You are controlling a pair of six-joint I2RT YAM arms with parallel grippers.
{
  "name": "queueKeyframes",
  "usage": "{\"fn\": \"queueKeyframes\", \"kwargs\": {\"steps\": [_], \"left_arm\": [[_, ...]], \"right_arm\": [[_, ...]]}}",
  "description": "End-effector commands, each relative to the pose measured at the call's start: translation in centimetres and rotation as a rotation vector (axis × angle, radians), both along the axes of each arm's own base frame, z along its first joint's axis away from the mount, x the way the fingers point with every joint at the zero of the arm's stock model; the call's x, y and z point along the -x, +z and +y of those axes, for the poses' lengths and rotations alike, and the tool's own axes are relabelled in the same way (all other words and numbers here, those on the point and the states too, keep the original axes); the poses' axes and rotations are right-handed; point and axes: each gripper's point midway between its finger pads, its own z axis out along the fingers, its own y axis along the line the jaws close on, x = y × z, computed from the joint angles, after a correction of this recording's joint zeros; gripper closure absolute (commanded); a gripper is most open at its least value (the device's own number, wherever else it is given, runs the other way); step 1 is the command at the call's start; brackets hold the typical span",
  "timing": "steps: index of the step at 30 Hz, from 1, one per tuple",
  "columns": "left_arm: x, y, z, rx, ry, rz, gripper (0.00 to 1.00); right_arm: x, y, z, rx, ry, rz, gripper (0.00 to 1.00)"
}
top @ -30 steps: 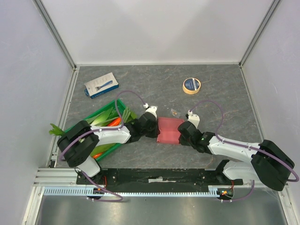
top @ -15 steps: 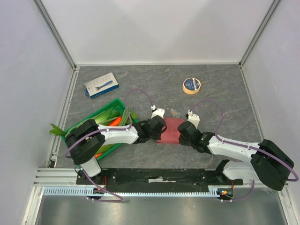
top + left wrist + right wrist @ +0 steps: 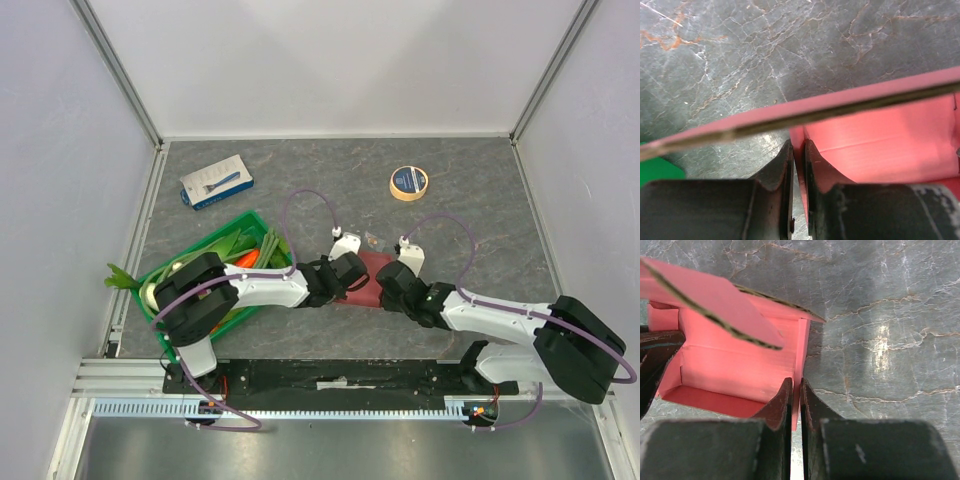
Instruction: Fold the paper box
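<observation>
The green plastic crate of vegetables [image 3: 250, 214] serves as the landmark. Just to its right, the left gripper [image 3: 352, 278] is seen. In the left wrist view its fingers [image 3: 785, 172] are clenched on a thin upright wall of the pink-salmon card paper box [image 3: 880, 145], with no gap left beside the card.

The paper box [image 3: 368, 268] sits on the table to the right of the crate, near it but apart from it, and is pinned between the two grippers. It is largely hidden by them from above.

Further right of the crate, the right gripper [image 3: 795, 385] is clamped in the same way on the opposite end wall. The pink card is pinched between its fingers [image 3: 782, 405].

As for progress, the box is judged to be about halfway folded. The side walls have been raised, so an open tray with a floor and corners is shown in the right wrist view. A loose card flap [image 3: 715, 300] is seen tilted above the opening, not yet laid flat. Closing and tucking that flap is judged to be what remains.

The opening is turned upward. The long axis appears to run from one gripper to the other, away from the crate. This cannot be confirmed from above.
</observation>
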Motion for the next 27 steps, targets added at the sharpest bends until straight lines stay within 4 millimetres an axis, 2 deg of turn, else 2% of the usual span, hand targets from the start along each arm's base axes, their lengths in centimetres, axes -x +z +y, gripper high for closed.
{"fn": "queueKeyframes", "kwargs": {"steps": [1,3,4,7,11,14,15,16,17,18,19,20,21,22,23,25,26,27], "left_arm": [[0.5,-0.9,0.6,-0.183,-0.017,-0.057,0.98],[-0.1,-1.4,2.2,-0.299,0.048,-0.118,0.98],[-0.2,-1.3,1.6,-0.294,0.082,-0.124,0.98],[0.1,-2.2,2.0,-0.351,0.103,-0.154,0.98],[0.7,-3.4,1.0,-0.311,0.048,-0.126,0.98],[1.0,-2.3,0.1,-0.212,0.019,-0.131,0.98],[1.2,-2.3,0.4,-0.201,0.013,-0.127,0.97],[1.1,-0.9,-0.3,-0.147,0.001,-0.145,0.92],[1.3,-0.5,-0.6,-0.123,-0.014,-0.138,0.84],[1.5,-0.3,-0.4,-0.109,-0.022,-0.133,0.65],[1.5,1.0,-0.9,-0.062,-0.034,-0.143,0.57],[1.9,1.5,-1.2,-0.025,-0.053,-0.126,0.45],[2.0,1.5,-0.9,-0.004,-0.062,-0.107,0.41],[2.1,2.8,-1.4,0.055,-0.077,-0.103,0.35],[2.5,3.2,-2.0,0.101,-0.1,-0.083,0.31],[2.9,3.6,-1.6,0.138,-0.114,-0.069,0.29],[3.2,4.7,-1.8,0.185,-0.13,-0.064,0.29],[3.2,4.7,-1.2,0.196,-0.123,-0.057,0.31]], "right_arm": [[-0.8,1.2,1.5,-0.041,-0.034,-0.049,1.0],[-0.5,1.1,1.8,-0.04,-0.036,-0.056,1.0],[-0.6,1.2,2.0,-0.052,-0.056,-0.064,1.0],[-0.4,1.2,2.4,-0.068,-0.059,-0.069,1.0],[0.0,0.8,2.6,-0.092,-0.065,-0.058,1.0],[0.0,0.8,2.4,-0.094,-0.072,-0.061,1.0],[0.1,0.7,2.1,-0.092,-0.075,-0.058,1.0],[0.0,0.9,2.1,-0.101,-0.08,-0.065,1.0],[0.0,1.0,2.1,-0.103,-0.078,-0.066,1.0],[0.0,1.0,2.1,-0.102,-0.075,-0.067,1.0],[0.0,1.1,2.1,-0.104,-0.074,-0.067,1.0],[0.1,1.1,2.1,-0.108,-0.071,-0.065,1.0],[0.1,1.1,2.1,-0.106,-0.071,-0.064,1.0],[0.2,1.1,2.2,-0.109,-0.067,-0.064,1.0],[0.2,1.1,2.1,-0.107,-0.069,-0.064,1.0],[0.2,1.1,2.1,-0.112,-0.071,-0.062,1.0],[0.2,1.0,1.9,-0.11,-0.074,-0.063,1.0],[0.3,1.0,1.9,-0.11,-0.073,-0.064,1.0]]}}
